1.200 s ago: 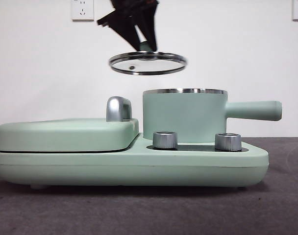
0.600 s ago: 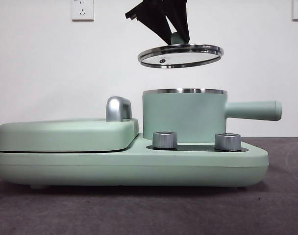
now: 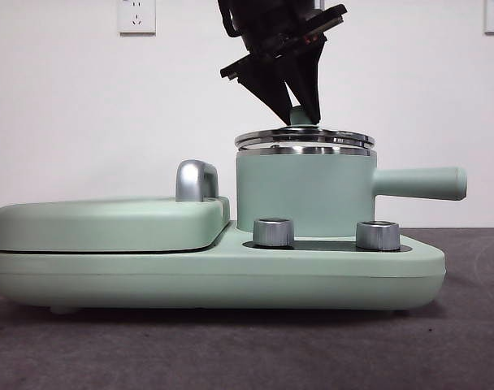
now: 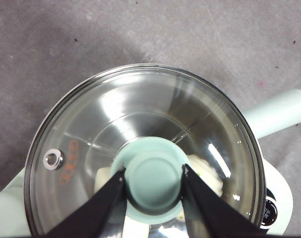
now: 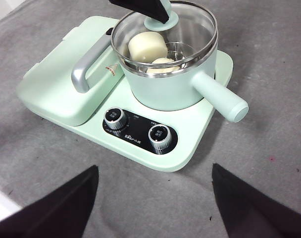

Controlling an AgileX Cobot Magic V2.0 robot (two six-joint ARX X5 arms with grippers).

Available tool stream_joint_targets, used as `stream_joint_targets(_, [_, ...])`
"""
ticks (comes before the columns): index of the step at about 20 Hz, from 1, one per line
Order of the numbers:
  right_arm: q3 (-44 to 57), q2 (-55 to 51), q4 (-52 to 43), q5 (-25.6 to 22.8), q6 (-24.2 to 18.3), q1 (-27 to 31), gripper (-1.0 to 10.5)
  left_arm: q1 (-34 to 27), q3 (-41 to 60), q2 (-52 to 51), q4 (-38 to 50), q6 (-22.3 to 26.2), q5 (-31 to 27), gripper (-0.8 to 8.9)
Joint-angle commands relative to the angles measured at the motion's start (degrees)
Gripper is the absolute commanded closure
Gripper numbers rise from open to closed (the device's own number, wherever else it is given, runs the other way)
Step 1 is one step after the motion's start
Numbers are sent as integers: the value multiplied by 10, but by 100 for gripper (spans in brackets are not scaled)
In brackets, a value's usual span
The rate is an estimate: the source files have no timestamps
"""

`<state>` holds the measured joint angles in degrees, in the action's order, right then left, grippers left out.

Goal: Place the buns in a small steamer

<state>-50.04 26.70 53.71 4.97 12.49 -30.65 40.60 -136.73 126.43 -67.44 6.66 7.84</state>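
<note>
Gripping the green knob (image 4: pixel 154 181) of the glass lid (image 4: pixel 91 129), the left gripper (image 3: pixel 300 110) is holding it just above the small steamer (image 3: pixel 304 195), both buns (image 5: pixel 146 46) inside. The right gripper (image 5: pixel 153 198) is hovering above the worktop (image 5: pixel 269 148), jaws spread wide.

Buns (image 4: pixel 206 174) mostly hidden under lid knob (image 4: pixel 154 178) and glare; steamer handle (image 4: pixel 281 110) cut off at frame edge.
</note>
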Motion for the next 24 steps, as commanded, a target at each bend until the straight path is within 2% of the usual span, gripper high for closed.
stream_joint_targets(1, [-5,1,-7,2,9,-3,585,3,-17,21,10,4,14,798])
stream_joint_targets(9, [-5,1,-7,2,9,-3,585,5,-7,25,8,7,18,798])
stream_joint_targets(15, [-5,1,-7,2,9,-3,585,11,8,26,0,31,10,787])
stream_joint_targets(16, [-5,1,-7,2,9,-3,585,11,8,26,-2,31,10,762])
stream_joint_targets(20, [-5,1,-6,2,9,-3,585,6,2,21,-3,11,10,422])
stream_joint_targets(21, [-5,1,-6,2,9,-3,585,4,2,15,-3,6,10,386])
stream_joint_targets(24, [-5,1,-6,2,9,-3,585,3,2,-18,-19,-5,10,374])
